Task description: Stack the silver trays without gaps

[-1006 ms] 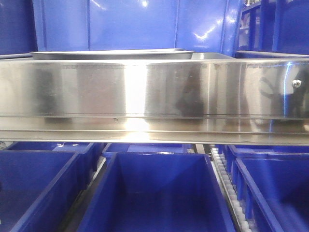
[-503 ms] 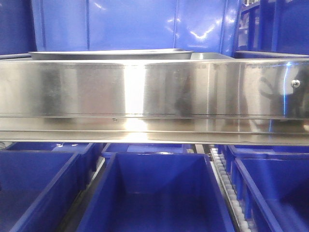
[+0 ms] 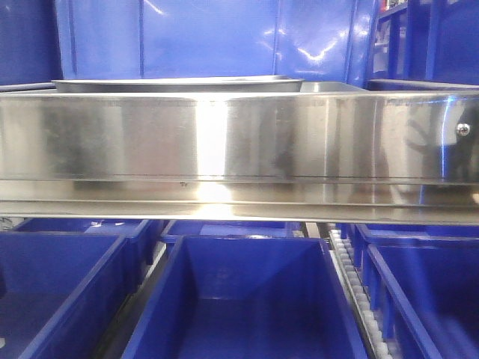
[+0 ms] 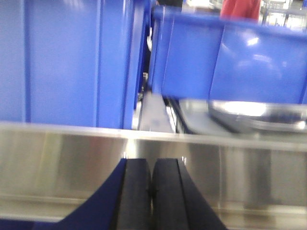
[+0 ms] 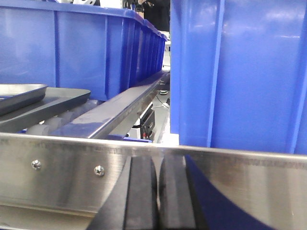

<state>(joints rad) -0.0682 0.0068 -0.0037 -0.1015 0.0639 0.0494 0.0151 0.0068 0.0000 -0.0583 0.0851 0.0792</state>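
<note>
Lying flat, long axis left-right behind the steel rail [image 3: 239,142], silver tray [image 3: 179,84]; both pincers [image 4: 151,191] [image 5: 157,191] clenched empty.

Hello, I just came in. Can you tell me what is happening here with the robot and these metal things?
Nothing is being handled at this moment. Both grippers, left and right, are shut and empty, and sit low in front of a long steel rail. Behind the rail, a silver tray lies on the conveyor between tall blue bins. The right wrist view shows tray edges on rollers to its left. More blue bins stand below the rail. No tray has been picked up.
</note>
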